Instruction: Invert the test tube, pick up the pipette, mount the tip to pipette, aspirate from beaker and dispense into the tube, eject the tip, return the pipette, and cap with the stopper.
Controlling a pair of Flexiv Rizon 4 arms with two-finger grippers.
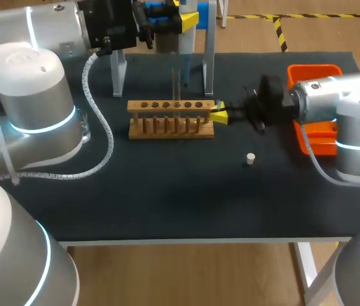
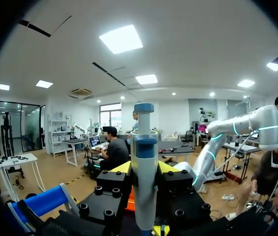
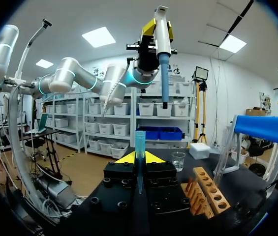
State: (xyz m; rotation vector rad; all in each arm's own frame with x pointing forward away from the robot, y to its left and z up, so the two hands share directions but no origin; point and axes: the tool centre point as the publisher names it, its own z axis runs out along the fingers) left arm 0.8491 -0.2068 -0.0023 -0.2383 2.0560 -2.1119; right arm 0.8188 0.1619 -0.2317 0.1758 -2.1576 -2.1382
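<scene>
At the far left of the dark worktop (image 1: 167,197) a clear beaker (image 3: 178,160) stands close by the left arm, partly hidden behind it in the head view. The left tool (image 2: 144,167) is raised over the worktop's back edge and grips the pipette (image 2: 144,123) upright between its yellow fingers, blue plunger end up. Seen from the right wrist, the pipette hangs well above the worktop with its blue shaft pointing down. Just beside it stands a metal-legged stand (image 1: 209,57) with a blue top piece. In front of the stand sits the wooden rack (image 1: 171,121), its row of holes facing up – a clear test tube (image 1: 176,83) stands upright in one of the holes toward its right half. The right tool (image 3: 139,157) is held well above the worktop near the rack's right end, its yellow tips higher than the wood, and its fingers are closed narrowly on a slim blue pipette tip (image 3: 139,140) held upright between them. Nearer the front, apart from the rack, a small pale stopper (image 1: 250,159) rests on the worktop. An orange tray (image 1: 313,71) sits at the right – the right arm crosses over it.
</scene>
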